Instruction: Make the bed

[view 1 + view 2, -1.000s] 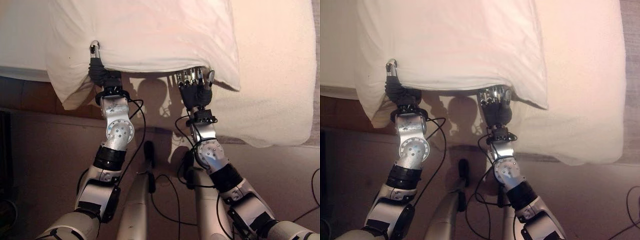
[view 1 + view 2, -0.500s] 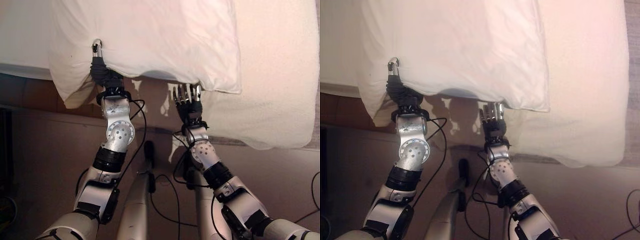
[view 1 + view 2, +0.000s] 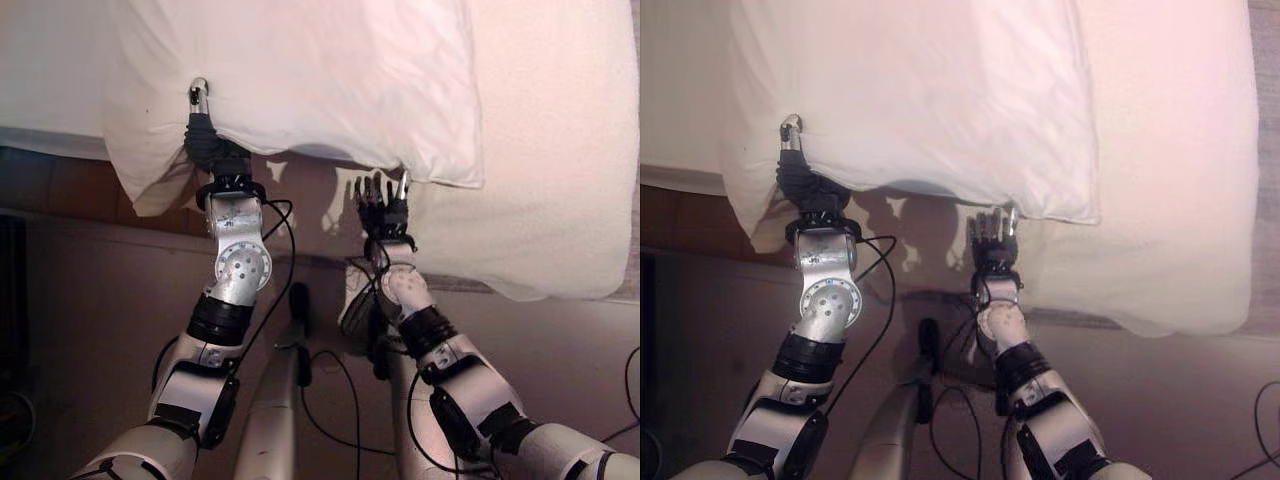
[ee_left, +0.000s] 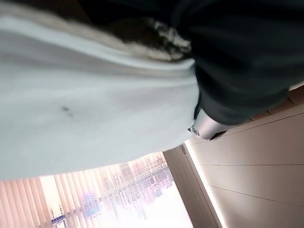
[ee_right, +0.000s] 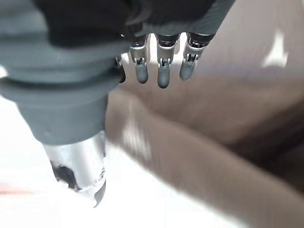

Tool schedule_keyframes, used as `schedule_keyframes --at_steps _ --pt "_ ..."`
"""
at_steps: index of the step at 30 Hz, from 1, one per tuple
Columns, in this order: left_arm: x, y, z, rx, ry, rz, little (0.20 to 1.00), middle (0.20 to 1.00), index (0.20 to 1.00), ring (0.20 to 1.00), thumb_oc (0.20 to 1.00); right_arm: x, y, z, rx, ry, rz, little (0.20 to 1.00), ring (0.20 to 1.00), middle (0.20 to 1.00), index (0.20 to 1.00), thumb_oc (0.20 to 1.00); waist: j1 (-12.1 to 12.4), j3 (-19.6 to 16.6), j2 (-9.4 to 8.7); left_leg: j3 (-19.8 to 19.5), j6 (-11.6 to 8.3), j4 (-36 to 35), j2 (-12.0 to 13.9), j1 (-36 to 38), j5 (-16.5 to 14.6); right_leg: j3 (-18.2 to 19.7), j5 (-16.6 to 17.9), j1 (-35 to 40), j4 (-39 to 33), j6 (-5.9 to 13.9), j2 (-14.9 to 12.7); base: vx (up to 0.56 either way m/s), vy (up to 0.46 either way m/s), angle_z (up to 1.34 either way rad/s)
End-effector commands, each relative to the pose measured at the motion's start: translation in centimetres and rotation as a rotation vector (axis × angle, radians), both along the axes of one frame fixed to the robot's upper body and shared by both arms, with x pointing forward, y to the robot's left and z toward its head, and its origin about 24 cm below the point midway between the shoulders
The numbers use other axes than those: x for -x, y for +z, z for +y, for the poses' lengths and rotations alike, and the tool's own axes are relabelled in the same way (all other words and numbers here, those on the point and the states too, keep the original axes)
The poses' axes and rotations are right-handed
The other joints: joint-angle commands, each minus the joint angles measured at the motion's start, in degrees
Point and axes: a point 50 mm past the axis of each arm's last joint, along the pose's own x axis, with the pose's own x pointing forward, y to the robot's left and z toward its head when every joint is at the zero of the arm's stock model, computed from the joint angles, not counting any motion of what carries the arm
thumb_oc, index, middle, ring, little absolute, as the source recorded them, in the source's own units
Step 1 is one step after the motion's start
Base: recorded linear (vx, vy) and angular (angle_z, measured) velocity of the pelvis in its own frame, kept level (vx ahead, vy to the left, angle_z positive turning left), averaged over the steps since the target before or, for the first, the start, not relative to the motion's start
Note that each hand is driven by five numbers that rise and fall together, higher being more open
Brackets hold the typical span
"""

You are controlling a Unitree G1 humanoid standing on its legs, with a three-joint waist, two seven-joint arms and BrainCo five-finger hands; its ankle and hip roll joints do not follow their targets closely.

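Left hand [image 3: 203, 140] first: we are gripping the near edge of the pillow [image 3: 300, 80] with it, the thumb showing silver on top of the white cover while the fingers are tucked underneath, so the cloth is pinched between them. Our right hand [image 3: 383, 205] is hanging just below the pillow's near right corner with its fingers straight and relaxed, touching nothing; in the right wrist view the dark tips [image 5: 161, 76] are pointing out over the shaded blanket.

We are reading the pillow as lying across the near side of the bed [image 3: 560, 150], its near edge and left corner overhanging the mattress edge. The blanket [image 3: 540, 240] is spreading to the right of it and drooping off the near side in a rounded lobe.

We are judging the risk like this: we are supporting the pillow on one side alone. If we are pulling or lifting with the left hand, the soft filling could sag and swing, and the loose cover could slide out of the pinch, letting the pillow slip to the floor. A pull could also drag the blanket further off the bed where the two are touching.

The pillow is looking plump, rectangular and smooth, in thin white woven cloth with shallow creases and a small dark speck [image 4: 65, 110]. The blanket is looking thicker, cream and slightly fuzzy. The floor is looking hard and matt.
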Motion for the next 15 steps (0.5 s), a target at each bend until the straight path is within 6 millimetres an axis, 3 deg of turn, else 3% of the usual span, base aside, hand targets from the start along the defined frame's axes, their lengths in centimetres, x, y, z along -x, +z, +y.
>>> schedule_keyframes --at_steps 1,6,9,15 --pt "5.4 3.2 -1.8 -0.011 -0.051 -0.367 0.200 0.200 0.200 0.200 0.200 -0.4 1.3 -0.7 -0.040 -0.042 -0.089 1.000 1.000 1.000 1.000 1.000 2.06 -6.65 5.67 -0.20 1.39 4.13 -2.21 0.40 -8.24 -0.05 10.66 -0.85 -10.22 3.19 1.13 0.00 0.013 0.04" --pt "5.4 3.1 -1.6 -0.022 -0.037 -0.373 0.200 0.200 0.200 0.200 0.200 -0.6 2.9 -1.9 -0.015 -0.079 -0.153 1.000 1.000 1.000 1.000 1.000 2.37 -6.79 5.84 -0.38 1.46 4.34 -2.31 0.19 -8.28 -0.15 10.46 -0.98 -9.96 3.13 1.18 0.00 0.002 0.02" --pt "5.5 2.6 -0.8 -0.047 -0.001 -0.369 0.200 0.200 0.200 0.200 0.200 -0.7 4.4 -4.4 0.021 -0.153 -0.212 1.000 1.000 1.000 1.000 1.000 2.30 -6.99 5.73 -0.38 1.44 4.13 -2.27 0.41 -8.31 -0.06 10.42 -1.04 -9.87 3.27 1.15 0.00 0.000 0.00" --pt "5.4 1.9 0.8 -0.069 0.067 -0.344 0.200 0.200 0.200 0.200 0.200 -0.7 5.3 -7.3 0.051 -0.242 -0.241 1.000 1.000 1.000 1.000 1.000 2.37 -7.06 5.65 -0.45 1.50 4.00 -2.32 0.31 -8.02 -0.15 10.71 -1.15 -10.06 3.28 1.13 0.00 0.000 0.00"
